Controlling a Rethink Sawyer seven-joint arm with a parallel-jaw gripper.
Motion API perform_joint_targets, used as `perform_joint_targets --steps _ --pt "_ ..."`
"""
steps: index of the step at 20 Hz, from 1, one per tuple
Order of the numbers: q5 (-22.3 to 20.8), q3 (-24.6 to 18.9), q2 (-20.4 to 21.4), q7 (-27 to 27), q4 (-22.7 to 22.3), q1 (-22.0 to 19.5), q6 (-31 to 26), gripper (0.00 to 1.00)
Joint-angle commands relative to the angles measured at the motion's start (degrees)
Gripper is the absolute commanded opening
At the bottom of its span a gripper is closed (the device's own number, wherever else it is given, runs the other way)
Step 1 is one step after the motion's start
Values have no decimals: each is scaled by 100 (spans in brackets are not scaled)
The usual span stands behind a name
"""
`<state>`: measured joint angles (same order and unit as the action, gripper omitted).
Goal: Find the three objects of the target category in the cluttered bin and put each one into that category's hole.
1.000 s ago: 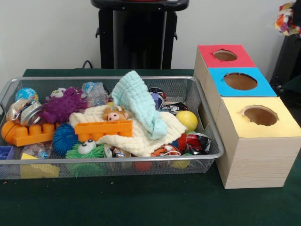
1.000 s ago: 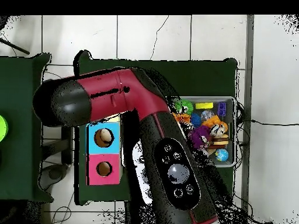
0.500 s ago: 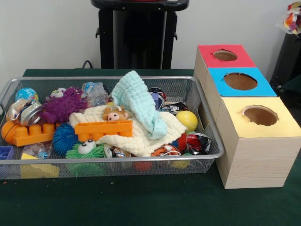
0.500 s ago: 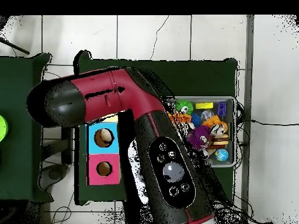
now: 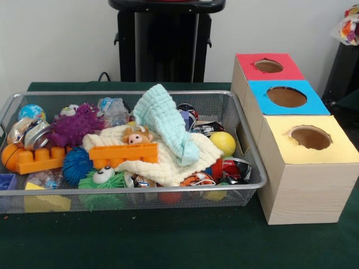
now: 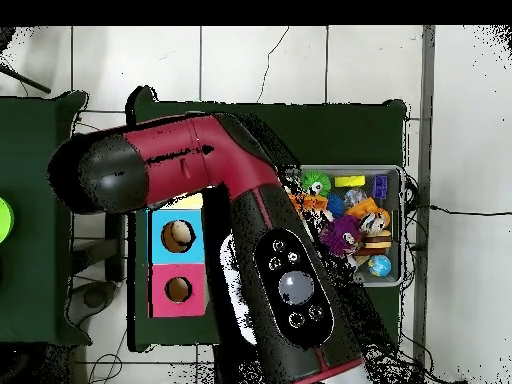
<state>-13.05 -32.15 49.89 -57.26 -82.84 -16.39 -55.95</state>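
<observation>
Silver wire mesh forms the bin [image 5: 247, 147], which sits on the dark green surface [image 5: 168, 241] at the left of the front view, heaped with toys. A pale mint cloth [image 5: 165, 124] is draped across the top of the pile, over a cream cloth [image 5: 168, 162] spread beneath it. An orange building block [image 5: 123, 154] lies on the cream cloth, with a small pig-faced toy [image 5: 136, 136] just behind it. To the left, a purple spiky ball [image 5: 76, 125] rests near a second orange block [image 5: 38, 159], and a blue spiky ball [image 5: 76, 165] and a green spiky toy with an eye [image 5: 104, 178] sit toward the near wall. A yellow ball [image 5: 223, 142] lies at the right side of the bin, just beside the cream cloth.

Right of the bin stand three wooden boxes in a row running from near to far: the yellow-topped box [image 5: 305, 168] nearest, the blue-topped box [image 5: 286, 96] behind it, and the red-topped box [image 5: 268, 66] farthest. Each has a round hole in its top.

From overhead, the red and black arm [image 6: 250, 250] stretches across the boxes and the left part of the bin, hiding what is under it. The pincer is clenched.
</observation>
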Motion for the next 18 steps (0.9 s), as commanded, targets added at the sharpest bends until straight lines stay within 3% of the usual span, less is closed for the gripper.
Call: perform_joint_targets --steps 1,18 --pt "-216 -177 -620 373 489 27 -918 0" --pt "-767 -429 -2098 1467 3254 440 -2498 0"
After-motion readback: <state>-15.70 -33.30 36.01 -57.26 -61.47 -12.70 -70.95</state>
